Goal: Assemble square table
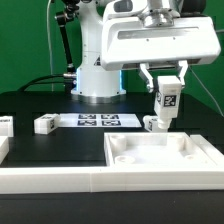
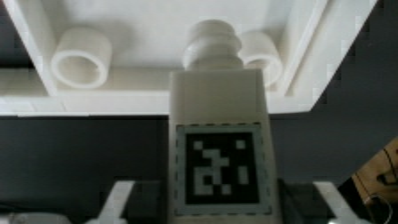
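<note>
The white square tabletop (image 1: 160, 158) lies at the front, rimmed face up. My gripper (image 1: 166, 96) hangs just behind its far edge, shut on a white leg (image 1: 166, 101) that bears a black-and-white tag. In the wrist view the same leg (image 2: 217, 120) runs out from between my fingers (image 2: 125, 200). Its narrow round tip points at the tabletop (image 2: 151, 25), between two round sockets (image 2: 80, 62). My gripper (image 2: 226, 208) holds the leg by its tagged end. Whether the tip touches the tabletop I cannot tell.
Two more white legs (image 1: 45, 124) (image 1: 5, 125) lie on the black table at the exterior view's left. The marker board (image 1: 105, 120) lies flat behind the tabletop. The white robot base (image 1: 95, 70) stands at the back. A long white rail (image 1: 60, 180) edges the front.
</note>
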`<state>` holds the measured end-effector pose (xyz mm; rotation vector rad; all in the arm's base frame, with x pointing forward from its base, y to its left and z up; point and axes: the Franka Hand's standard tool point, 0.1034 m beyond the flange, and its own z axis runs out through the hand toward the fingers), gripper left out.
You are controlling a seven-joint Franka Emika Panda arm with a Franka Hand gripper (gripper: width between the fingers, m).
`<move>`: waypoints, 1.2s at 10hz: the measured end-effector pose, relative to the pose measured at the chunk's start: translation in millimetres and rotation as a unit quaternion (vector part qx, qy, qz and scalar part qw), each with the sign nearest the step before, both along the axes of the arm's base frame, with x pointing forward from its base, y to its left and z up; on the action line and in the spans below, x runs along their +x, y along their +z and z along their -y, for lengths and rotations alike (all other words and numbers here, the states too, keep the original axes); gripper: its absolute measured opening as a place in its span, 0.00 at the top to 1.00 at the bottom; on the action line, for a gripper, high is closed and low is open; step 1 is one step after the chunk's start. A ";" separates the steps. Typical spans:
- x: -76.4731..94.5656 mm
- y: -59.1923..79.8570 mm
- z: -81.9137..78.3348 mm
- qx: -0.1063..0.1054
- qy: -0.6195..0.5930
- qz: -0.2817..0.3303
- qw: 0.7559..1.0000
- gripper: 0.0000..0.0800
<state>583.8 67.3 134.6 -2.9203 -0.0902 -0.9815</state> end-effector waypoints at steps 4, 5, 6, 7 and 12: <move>-15.0 -27.1 -0.9 0.001 0.002 -0.039 0.999 0.64; -12.5 -29.4 -6.1 0.003 0.006 -0.039 0.999 0.64; -5.3 -29.7 -10.3 0.005 0.007 -0.035 0.999 0.64; 3.0 -29.1 -14.3 0.007 0.009 -0.030 0.999 0.64; 31.1 -19.0 -33.2 0.010 0.025 -0.017 0.999 0.64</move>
